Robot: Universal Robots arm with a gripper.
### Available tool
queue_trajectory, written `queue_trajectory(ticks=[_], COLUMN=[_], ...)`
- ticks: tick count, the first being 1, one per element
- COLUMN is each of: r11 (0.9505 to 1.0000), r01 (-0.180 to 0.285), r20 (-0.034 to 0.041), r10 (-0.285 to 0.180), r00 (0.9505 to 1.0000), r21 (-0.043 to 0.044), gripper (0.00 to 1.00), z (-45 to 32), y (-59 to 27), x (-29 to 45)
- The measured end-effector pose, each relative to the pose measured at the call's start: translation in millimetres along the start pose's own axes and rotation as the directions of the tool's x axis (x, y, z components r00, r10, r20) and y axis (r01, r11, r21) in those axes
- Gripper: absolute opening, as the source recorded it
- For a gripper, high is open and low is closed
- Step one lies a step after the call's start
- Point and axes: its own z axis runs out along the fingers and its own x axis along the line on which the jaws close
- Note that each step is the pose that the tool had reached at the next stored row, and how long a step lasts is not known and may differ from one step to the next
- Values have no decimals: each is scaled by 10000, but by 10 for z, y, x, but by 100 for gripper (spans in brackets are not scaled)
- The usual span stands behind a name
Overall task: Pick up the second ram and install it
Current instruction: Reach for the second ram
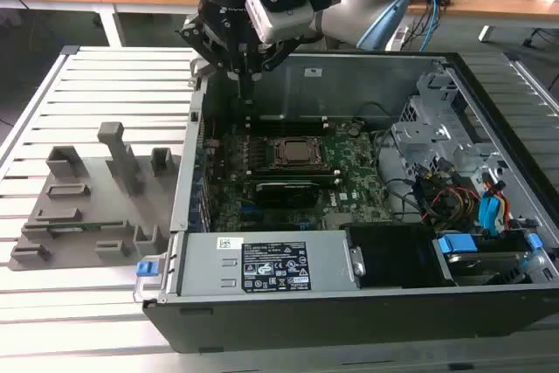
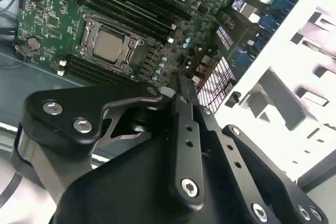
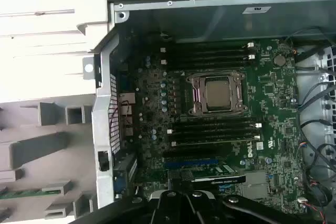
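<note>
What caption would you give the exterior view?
Gripper hovers above the open computer case; grey holder tray sits beside it.

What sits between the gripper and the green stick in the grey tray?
In the first wrist view, the case's side wall stands between the gripper and the second ram.

The exterior view looks down on the whole computer case. Both wrist views hang close over the green board — the second past the gripper — sharing its square chip.

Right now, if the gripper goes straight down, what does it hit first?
Likely the motherboard, by the ends of the memory slots next to the CPU socket; the gripper hangs above it, depth unclear.
</note>
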Motion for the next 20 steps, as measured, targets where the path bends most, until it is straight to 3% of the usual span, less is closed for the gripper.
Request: queue_trajectory(ticks=[1,4,8,9,20], r11=[10000,10000,10000,10000,10000], r01=[-2,0,-1,-2,-2], r20=[1,-1,1,0,0], r10=[2,0,1,2,2], r00=[10000,10000,10000,10000,10000], r21=[-1,1,0,0,2], gripper=[11,11,11,11,11], z=[0,-5,-5,-3,15], y=[-1,-23,-35,-41,-53], x=[11,336,506,576,734])
